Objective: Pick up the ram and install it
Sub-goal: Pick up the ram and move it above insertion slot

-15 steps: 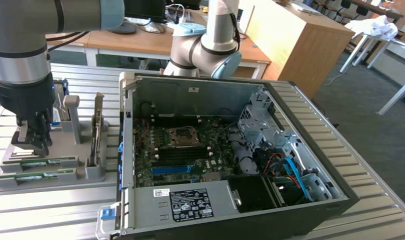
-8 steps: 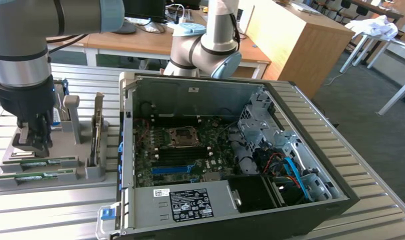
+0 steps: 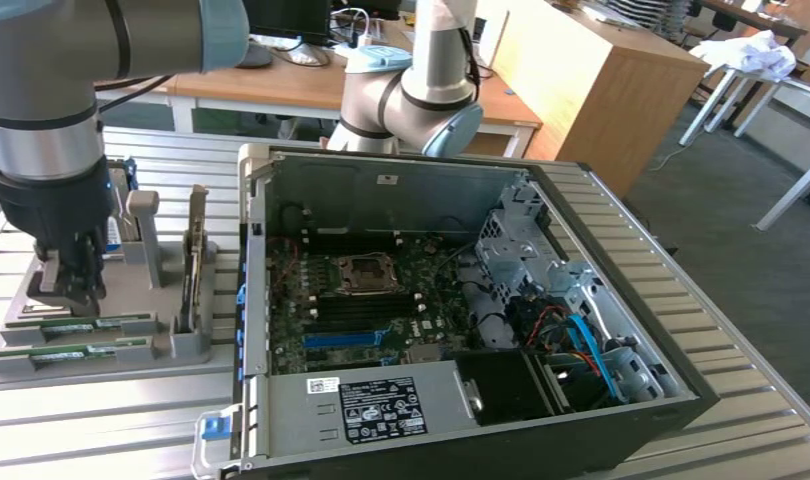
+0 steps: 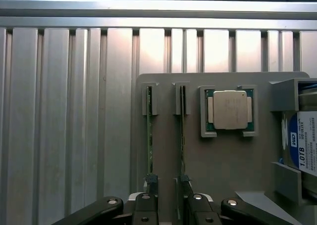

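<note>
a ribbed aluminium table (image 3: 112, 430) carried everything. the open computer case (image 3: 378, 190) lay on it just beside the grey holder tray (image 3: 105, 372), on the tray's side toward the exterior view's right, with its motherboard (image 3: 365, 310) exposed and a labelled power supply (image 3: 378, 405) along its near edge.

the robot arm (image 3: 58, 100) rose from a base beyond the case, swept across above the tray, and dropped its last link straight down over the tray. the wrist was vertical, so the gripper (image 3: 65, 285) pointed down at the tray's front half.

on the tray, a hard drive with a blue-and-white label (image 4: 307, 145) sat in a bracket at one end. a flat card (image 3: 194, 255) stood on edge along the tray's side nearest the case.

two green sticks stood on edge in parallel slots of the tray: the ram (image 4: 149, 131) in the slot at the tray's outer side, and a second ram stick (image 4: 182, 131) in the slot next to the pocket holding the square silver processor (image 4: 230, 110).

the jaws were slightly open and gripped nothing. seen from the wrist, the gripper (image 4: 167, 183) hung over one end of the two slots, with one fingertip (image 4: 150, 179) lined up with each stick. whether they touched could not be told.
</note>
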Tool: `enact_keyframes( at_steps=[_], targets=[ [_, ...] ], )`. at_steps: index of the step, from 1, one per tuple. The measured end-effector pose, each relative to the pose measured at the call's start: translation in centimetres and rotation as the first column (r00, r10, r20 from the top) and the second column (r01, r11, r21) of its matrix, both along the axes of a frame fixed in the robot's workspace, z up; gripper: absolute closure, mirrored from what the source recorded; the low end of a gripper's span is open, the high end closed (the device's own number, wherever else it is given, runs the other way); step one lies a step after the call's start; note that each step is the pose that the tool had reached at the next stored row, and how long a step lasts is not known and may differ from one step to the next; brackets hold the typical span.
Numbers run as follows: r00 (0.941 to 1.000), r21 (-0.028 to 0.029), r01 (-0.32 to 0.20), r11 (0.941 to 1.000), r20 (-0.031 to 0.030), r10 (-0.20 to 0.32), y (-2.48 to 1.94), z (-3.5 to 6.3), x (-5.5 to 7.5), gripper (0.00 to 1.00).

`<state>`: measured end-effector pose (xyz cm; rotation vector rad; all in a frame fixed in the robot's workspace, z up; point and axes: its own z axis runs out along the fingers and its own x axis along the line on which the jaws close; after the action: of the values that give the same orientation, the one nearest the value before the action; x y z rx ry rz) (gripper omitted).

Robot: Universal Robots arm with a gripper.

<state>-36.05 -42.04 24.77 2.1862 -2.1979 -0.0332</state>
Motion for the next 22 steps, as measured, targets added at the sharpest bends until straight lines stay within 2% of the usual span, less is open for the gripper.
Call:
enact_keyframes(
  at_steps=[13,22],
  targets=[
    [1.0,-0.0001,0.0,1.0,0.0,0.0,0.0,-0.68,0.0,0.7],
    [1.0,-0.0001,-0.001,1.0,0.0053,0.001,0.0,-0.9,0.0,0.7]
  ],
)
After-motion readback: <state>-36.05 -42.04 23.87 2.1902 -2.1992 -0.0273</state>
